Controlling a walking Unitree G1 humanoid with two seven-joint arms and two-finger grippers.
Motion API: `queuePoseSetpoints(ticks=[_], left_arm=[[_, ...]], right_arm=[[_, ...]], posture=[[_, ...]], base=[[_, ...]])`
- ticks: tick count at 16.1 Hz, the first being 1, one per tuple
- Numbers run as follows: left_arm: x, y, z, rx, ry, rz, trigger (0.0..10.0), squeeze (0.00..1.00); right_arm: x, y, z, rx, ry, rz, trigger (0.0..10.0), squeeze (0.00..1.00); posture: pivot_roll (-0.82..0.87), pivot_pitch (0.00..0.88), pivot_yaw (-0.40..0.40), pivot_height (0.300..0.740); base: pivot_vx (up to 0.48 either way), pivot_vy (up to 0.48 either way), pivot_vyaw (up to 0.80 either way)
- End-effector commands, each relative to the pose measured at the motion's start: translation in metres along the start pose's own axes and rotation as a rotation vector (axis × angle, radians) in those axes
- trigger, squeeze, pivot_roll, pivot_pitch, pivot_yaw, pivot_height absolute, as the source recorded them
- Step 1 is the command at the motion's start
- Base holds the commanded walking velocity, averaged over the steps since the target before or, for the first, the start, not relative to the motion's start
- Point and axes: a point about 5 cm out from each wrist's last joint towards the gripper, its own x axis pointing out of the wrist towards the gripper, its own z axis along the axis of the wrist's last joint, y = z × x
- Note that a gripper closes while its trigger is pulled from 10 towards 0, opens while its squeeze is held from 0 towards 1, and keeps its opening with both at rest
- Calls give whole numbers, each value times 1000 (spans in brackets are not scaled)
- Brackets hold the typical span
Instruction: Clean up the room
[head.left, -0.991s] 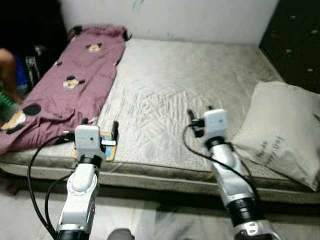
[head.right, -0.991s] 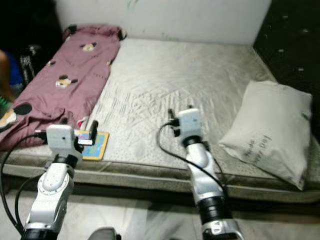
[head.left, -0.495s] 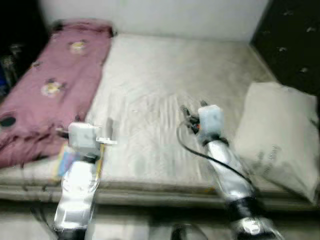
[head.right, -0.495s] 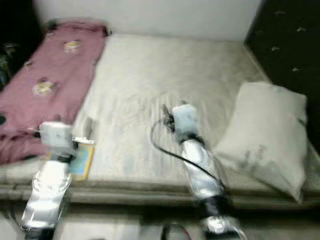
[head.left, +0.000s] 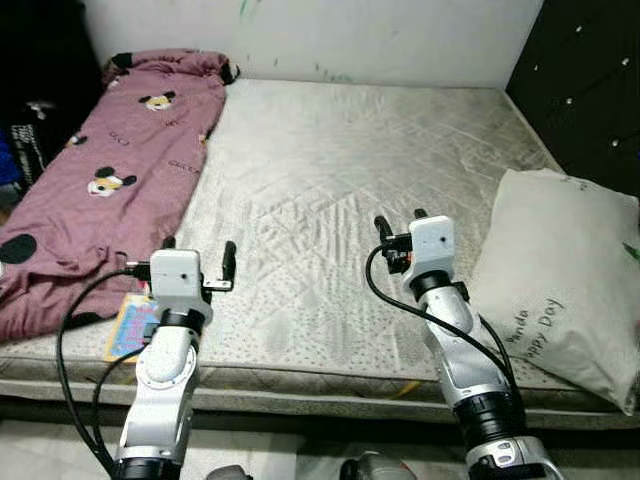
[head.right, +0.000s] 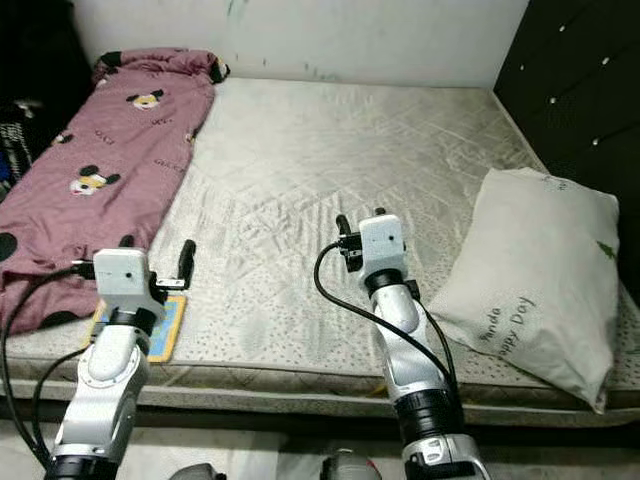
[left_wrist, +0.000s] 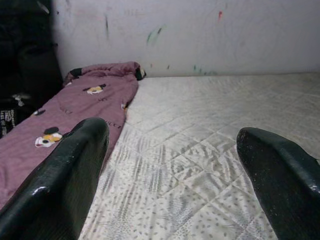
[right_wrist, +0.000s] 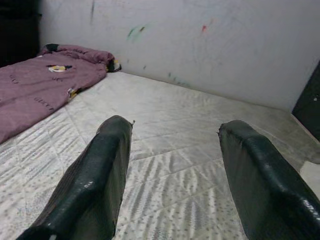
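At the foot edge of a bare quilted grey mattress (head.left: 380, 190), the robot's two silver arms reach forward over the sleeping surface. The head views take in the whole mattress; the wrist views look low along it to a paint-flecked white wall (left_wrist: 200, 35) behind its far edge. One mauve blanket printed with cartoon mice (head.left: 110, 180) lies along the mattress's left side, its near end spilling over the left corner. One off-white pillow with dark lettering (head.left: 560, 290) rests on the mattress's right side, cut off at the frame edge in the left eye view and shown whole in the right eye view. A dark studded panel (head.left: 590, 80) rises beyond the mattress's right edge.

One small flat colourful card or booklet (head.right: 165, 325) lies on the mattress's near left edge beside the blanket, partly hidden behind the left arm; its print is too small to read. The left gripper (head.left: 196, 262) hovers over that near left edge, its two black fingers spread wide with nothing between them. The right gripper (head.left: 400, 224) hovers over the middle of the mattress, left of the pillow, its fingers likewise parted and empty. Dark objects left of the mattress are too shadowed to make out.
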Motion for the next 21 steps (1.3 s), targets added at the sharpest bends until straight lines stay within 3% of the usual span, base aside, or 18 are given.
queuePoseSetpoints(ticks=[1, 6, 16, 21], left_arm=[[2, 2, 0, 10, 7, -5, 10000, 0], [2, 1, 0, 8, 4, -12, 10000, 0], [3, -2, -1, -1, 2, -5, 10000, 0], [-10, 1, -2, -35, 2, 98, 10000, 0]], right_arm=[[2, -1, 3, 9, -14, -12, 10000, 0], [2, -1, 3, 15, -12, -16, 10000, 0], [4, 0, 3, -12, -14, 12, 10000, 0], [9, 11, 1, -52, -9, 129, 10000, 0]], posture=[[-29, 0, -2, 740], [-30, 0, -4, 740], [-29, 0, -20, 740], [32, 0, -127, 740]], base=[[0, 0, 0], [0, -170, -320], [0, -321, 0], [0, 0, 0]])
